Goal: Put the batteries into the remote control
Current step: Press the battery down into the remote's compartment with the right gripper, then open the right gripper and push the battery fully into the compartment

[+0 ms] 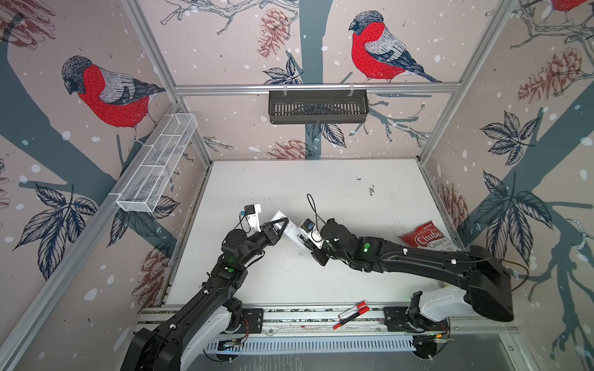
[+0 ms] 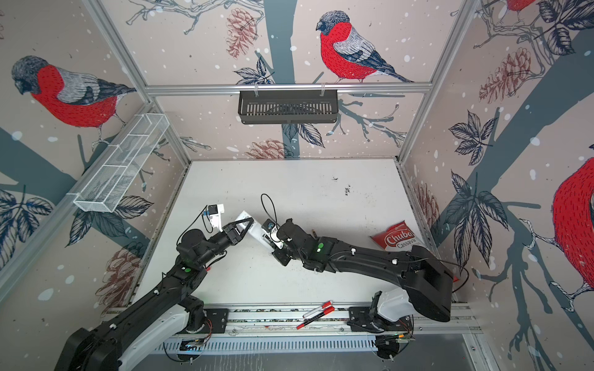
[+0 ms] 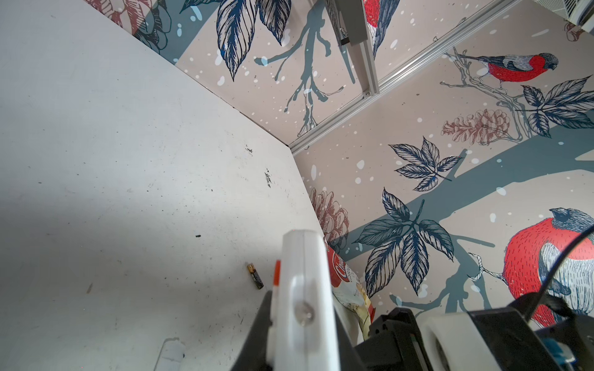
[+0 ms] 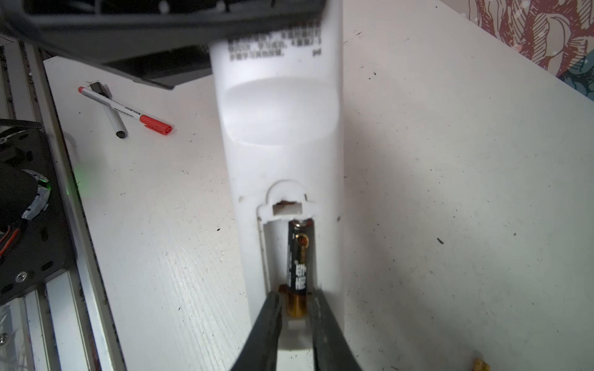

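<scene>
1. L gripper point(image 1: 280, 225) is clamped on the remote point(image 1: 294, 232) near mid-table point(image 1: 321, 192). In the left wrist view its fingers point(image 3: 257, 327) sit either side of the remote's thin edge.
2. The remote runs diagonally between the two grippers in both top views. Its plain back faces the right wrist cam and the battery bay point(image 4: 273, 250) is open.
3. 1st battery point(image 4: 299, 257) lies lengthwise in one slot of the bay, and the slot beside it is bare. Its dark end is at the contact under the latch notch. Its copper end points at the R gripper point(image 4: 297, 298).
4. R fingers point(image 4: 268, 331) are slightly apart and straddle the copper end, one on each side, very close to it. Can't tell if they pinch it or just flank it.
5. 2nd battery point(image 3: 255, 276) lies loose on the table beside the held remote, apart from both grippers.
6. Marker pens point(image 1: 352, 313) are at the front edge by the rail. The chips bag point(image 1: 424, 239) is at the right wall. Both are well apart from the remote.
</scene>
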`<control>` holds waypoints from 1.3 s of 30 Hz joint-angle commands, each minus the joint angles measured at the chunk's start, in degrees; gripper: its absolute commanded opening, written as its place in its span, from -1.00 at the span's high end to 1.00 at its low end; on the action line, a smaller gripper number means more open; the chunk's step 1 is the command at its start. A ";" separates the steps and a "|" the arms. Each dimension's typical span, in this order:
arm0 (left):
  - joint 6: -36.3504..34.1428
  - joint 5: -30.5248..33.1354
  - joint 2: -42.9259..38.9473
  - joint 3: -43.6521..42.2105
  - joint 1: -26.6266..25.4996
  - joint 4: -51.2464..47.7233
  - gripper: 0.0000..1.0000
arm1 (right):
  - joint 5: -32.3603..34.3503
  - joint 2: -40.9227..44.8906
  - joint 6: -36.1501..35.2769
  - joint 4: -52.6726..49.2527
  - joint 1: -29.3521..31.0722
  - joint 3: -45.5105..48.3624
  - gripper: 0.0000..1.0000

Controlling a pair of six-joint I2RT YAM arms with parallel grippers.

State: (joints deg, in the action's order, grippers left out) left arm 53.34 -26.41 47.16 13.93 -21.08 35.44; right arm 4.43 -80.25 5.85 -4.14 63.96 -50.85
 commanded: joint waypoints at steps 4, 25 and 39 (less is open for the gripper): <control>0.58 -5.85 -0.36 0.69 0.24 1.69 1.00 | 0.60 5.34 0.02 -2.27 0.10 2.40 0.31; -3.76 -13.72 1.14 3.28 0.34 4.00 1.00 | -26.23 10.40 3.12 4.95 -11.09 5.82 -0.60; -3.77 -16.04 1.60 4.05 0.34 4.85 1.00 | -30.09 5.74 3.72 8.54 -13.21 4.66 -0.39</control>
State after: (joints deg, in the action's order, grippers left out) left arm 50.15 -41.34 48.62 17.39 -20.86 37.06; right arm -24.21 -74.22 9.06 2.22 50.96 -45.63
